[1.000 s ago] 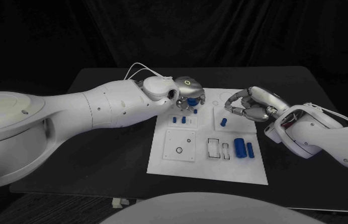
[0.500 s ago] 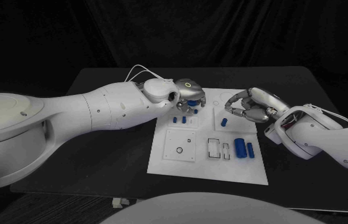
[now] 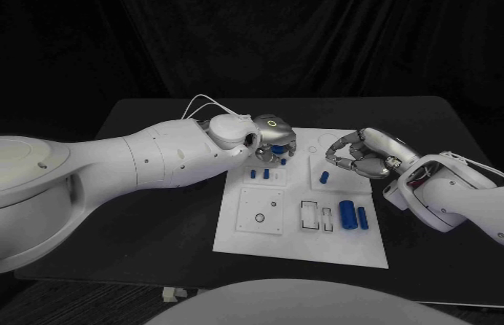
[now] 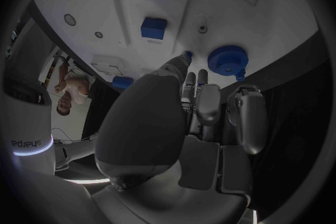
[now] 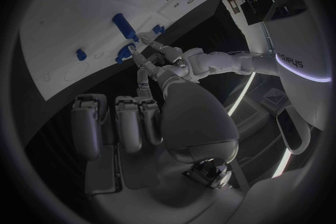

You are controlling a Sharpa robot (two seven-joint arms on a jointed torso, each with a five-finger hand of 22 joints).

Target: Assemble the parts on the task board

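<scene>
The white task board (image 3: 299, 230) lies mid-table. A blue round gear-like part (image 3: 278, 149) (image 4: 227, 60) sits at the board's far left corner. My left hand (image 3: 270, 132) (image 4: 199, 95) hovers over it with fingers curled, fingertips beside the gear and nothing gripped. Two blue blocks (image 4: 154, 28) stand in the board beyond the fingertips. My right hand (image 3: 360, 154) (image 5: 133, 117) floats above the board's far right part, fingers curled in and holding nothing. The right wrist view shows the left hand (image 5: 159, 56) at the gear (image 5: 129, 51).
Small blue pegs (image 3: 261, 173) and a short blue piece (image 3: 325, 178) stand mid-board. A large blue cylinder (image 3: 347, 213) and a thinner one (image 3: 363, 218) lie near the board's right front, beside rectangular slots (image 3: 311, 214). Bare black table (image 3: 157, 216) surrounds the board.
My left hand has edged slightly to the right over the blue gear. The right hand has stayed about where it was.
</scene>
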